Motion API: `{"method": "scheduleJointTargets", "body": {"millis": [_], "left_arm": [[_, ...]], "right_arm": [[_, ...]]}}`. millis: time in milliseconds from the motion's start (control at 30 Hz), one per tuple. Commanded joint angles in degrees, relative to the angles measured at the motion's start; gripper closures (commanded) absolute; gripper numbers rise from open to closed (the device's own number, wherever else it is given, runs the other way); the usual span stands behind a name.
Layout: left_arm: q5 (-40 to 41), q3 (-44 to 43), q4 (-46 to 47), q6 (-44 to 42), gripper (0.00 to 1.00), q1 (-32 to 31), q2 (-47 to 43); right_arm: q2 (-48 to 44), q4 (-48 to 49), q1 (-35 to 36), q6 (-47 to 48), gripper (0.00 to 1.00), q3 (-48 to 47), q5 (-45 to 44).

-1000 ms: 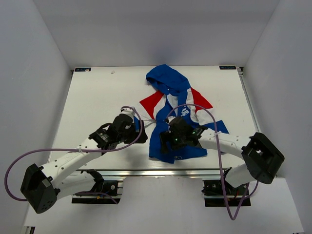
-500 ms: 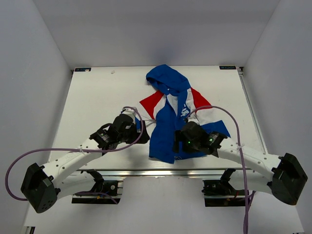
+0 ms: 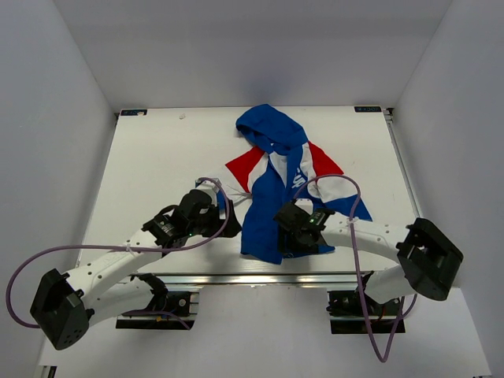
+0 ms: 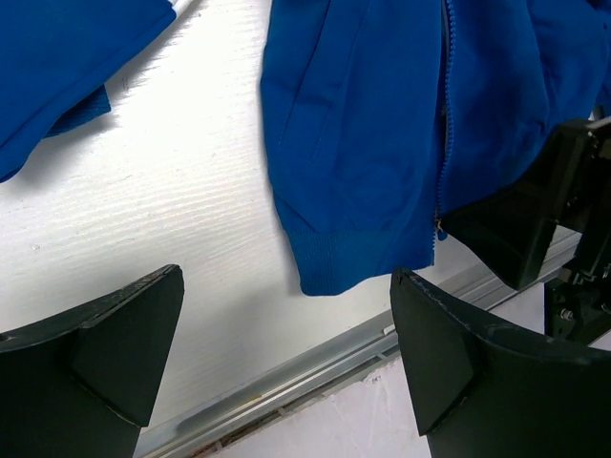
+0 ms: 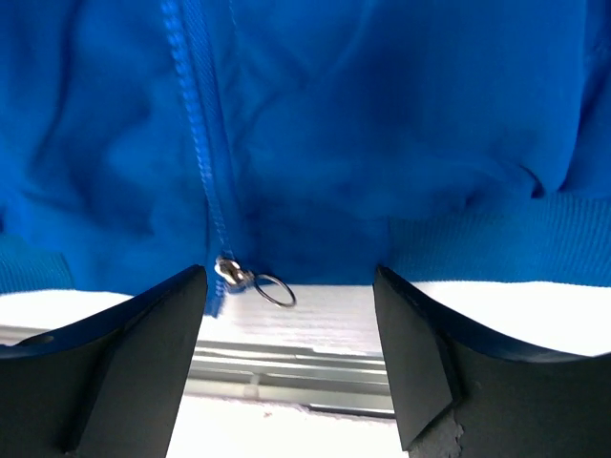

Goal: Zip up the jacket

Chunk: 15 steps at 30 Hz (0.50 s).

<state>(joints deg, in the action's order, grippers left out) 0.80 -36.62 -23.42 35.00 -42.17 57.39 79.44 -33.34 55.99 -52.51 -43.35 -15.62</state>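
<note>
The jacket (image 3: 277,201) lies hood-away on the desk (image 3: 157,150), my right tool (image 5: 286,286) open astride the ring pull (image 5: 274,290) at its hem (image 4: 363,256) — ready to pinch — while my left tool (image 4: 286,284), open too, hovers nearby, probably to pin cloth.

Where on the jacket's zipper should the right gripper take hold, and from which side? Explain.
Grip the metal ring on the slider at the hem of the jacket. It sticks out past the hem over the table, so probably come from the near edge, open right gripper straddling it.
</note>
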Motion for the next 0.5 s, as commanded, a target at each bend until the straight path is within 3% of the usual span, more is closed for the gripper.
{"method": "scheduleJointTargets", "body": {"millis": [0, 267, 467], "left_arm": [[-0.7, 0.6, 1.3, 0.2, 0.02, 0.2, -2.5], [-0.7, 0.5, 1.2, -0.1, 0.02, 0.2, -2.7], [-6.1, 1.1, 3.4, -1.9, 0.02, 0.2, -3.0]], "right_arm": [[1.4, -3.5, 0.6, -3.8, 0.24, -3.2, -4.4], [2.0, -4.5, 0.9, -4.6, 0.24, -4.2, -4.8], [-2.0, -4.6, 1.0, -6.1, 0.24, -2.4, -5.1]]}}
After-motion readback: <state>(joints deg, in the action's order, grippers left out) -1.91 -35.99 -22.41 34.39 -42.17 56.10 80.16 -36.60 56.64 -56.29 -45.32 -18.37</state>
